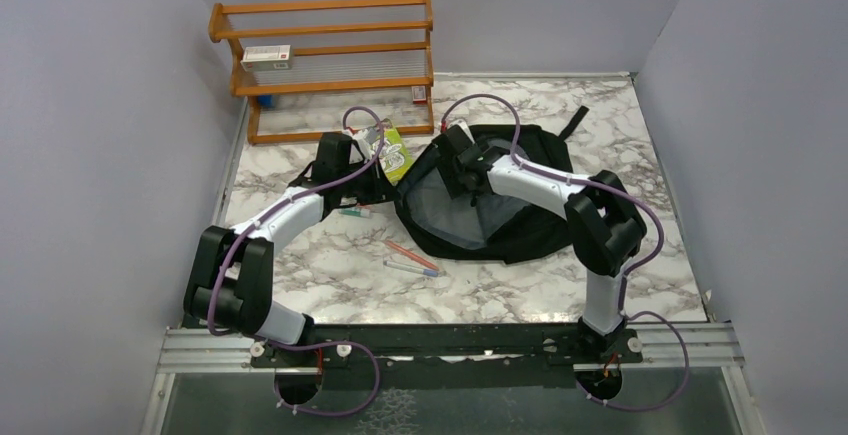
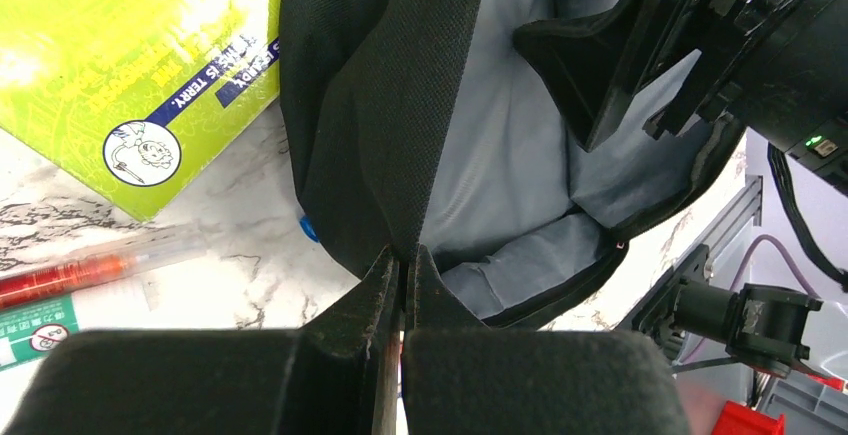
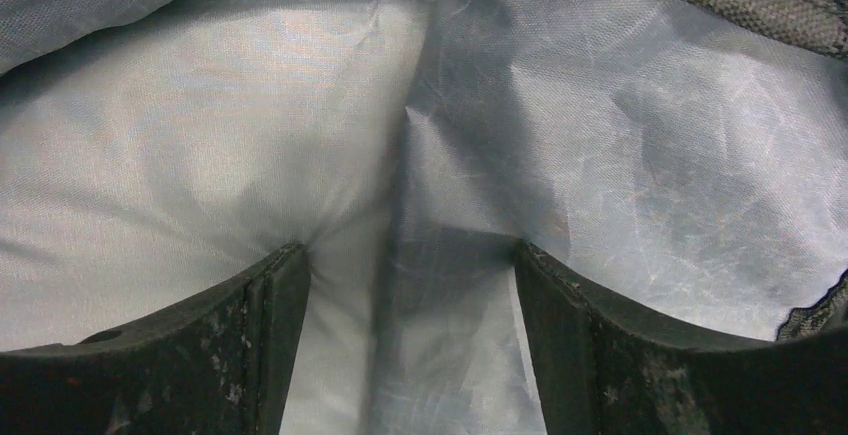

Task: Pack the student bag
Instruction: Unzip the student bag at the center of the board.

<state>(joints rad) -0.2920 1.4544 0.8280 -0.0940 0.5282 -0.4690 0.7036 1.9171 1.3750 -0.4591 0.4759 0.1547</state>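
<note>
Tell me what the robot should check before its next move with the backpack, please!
1. Left gripper pinching the black rim of the student bag: ok, jaws shut on the fabric.
2. Bag mouth open: ok, the grey lining shows inside.
3. Right gripper free to grab: ok, jaws stand apart inside the bag, with only lining between them.
4. Green book packed: not ok, it lies on the table beside the bag.
5. Pens packed: not ok, they lie on the table in front of the bag.
6. Something already in the bag: cannot tell.
</note>
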